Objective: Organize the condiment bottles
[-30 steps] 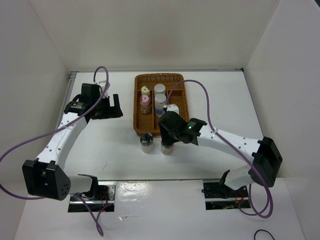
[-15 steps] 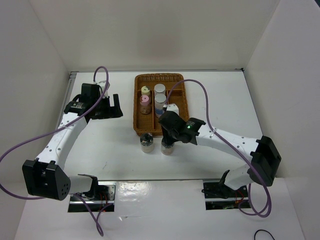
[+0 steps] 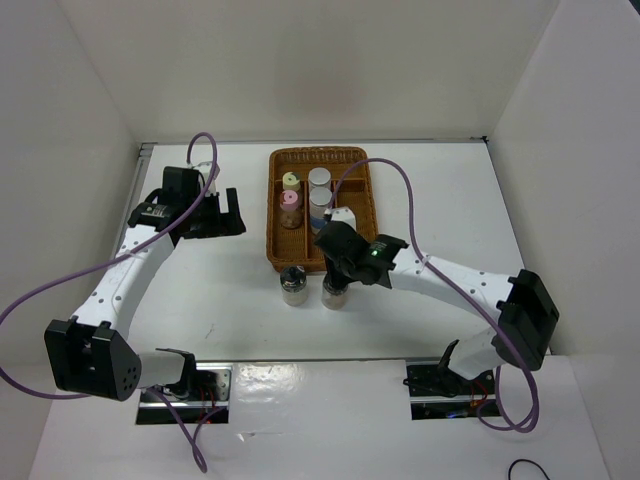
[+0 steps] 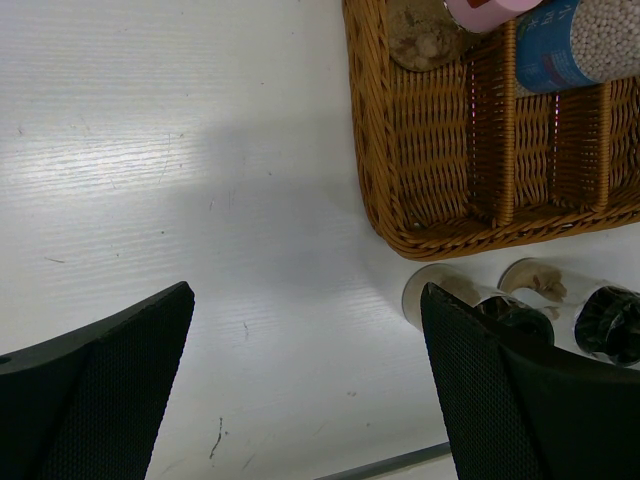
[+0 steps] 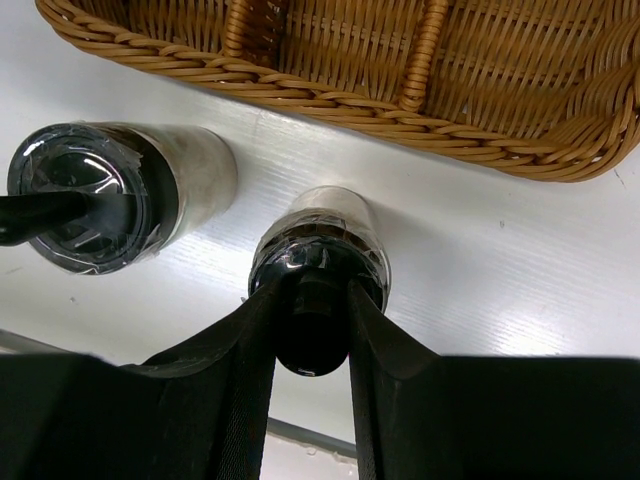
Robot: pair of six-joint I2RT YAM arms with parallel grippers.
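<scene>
Two black-capped condiment bottles stand on the table just in front of the wicker tray (image 3: 272, 215). My right gripper (image 5: 312, 290) is over the right-hand one (image 5: 320, 250), its fingers closed on the black knob of the cap; in the top view this bottle (image 3: 334, 295) shows below the gripper (image 3: 336, 274). The other black-capped bottle (image 3: 293, 285) stands free to its left. Inside the tray stand the yellow-capped (image 3: 290, 180), pink-capped (image 3: 289, 199) and two grey-capped bottles (image 3: 319, 177). My left gripper (image 3: 225, 212) hangs open and empty over bare table, left of the tray.
The tray's near rim (image 5: 330, 100) lies close behind both black-capped bottles. White walls enclose the table at the back and on both sides. Purple cables loop off both arms.
My right gripper's fingers have closed in on the cap knob of the right black-capped bottle. The left arm has not moved.
</scene>
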